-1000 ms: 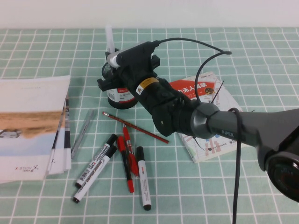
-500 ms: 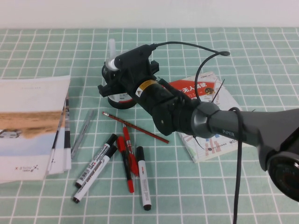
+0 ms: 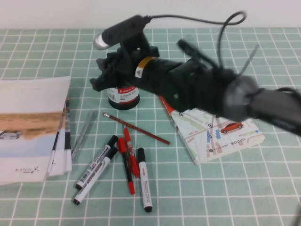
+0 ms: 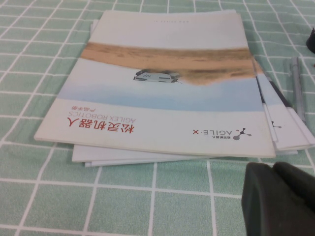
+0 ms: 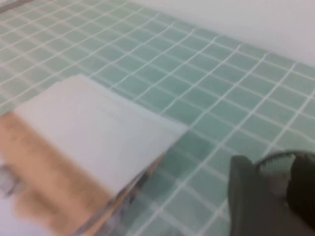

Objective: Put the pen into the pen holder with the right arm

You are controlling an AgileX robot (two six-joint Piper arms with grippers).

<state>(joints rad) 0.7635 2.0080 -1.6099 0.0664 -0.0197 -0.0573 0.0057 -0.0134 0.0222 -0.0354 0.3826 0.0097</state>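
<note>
Over green-checked tabletop, right gripper above pen holder, jaw state unclear, left gripper by booklets, looks closed.

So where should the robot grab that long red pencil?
Grab the red pencil on its right half, from above, with fingers across the thin shaft. It lies flat and bare there, while a red pen meets its left part. The right gripper hangs by the pen holder; the left gripper sits near the booklets.
</note>
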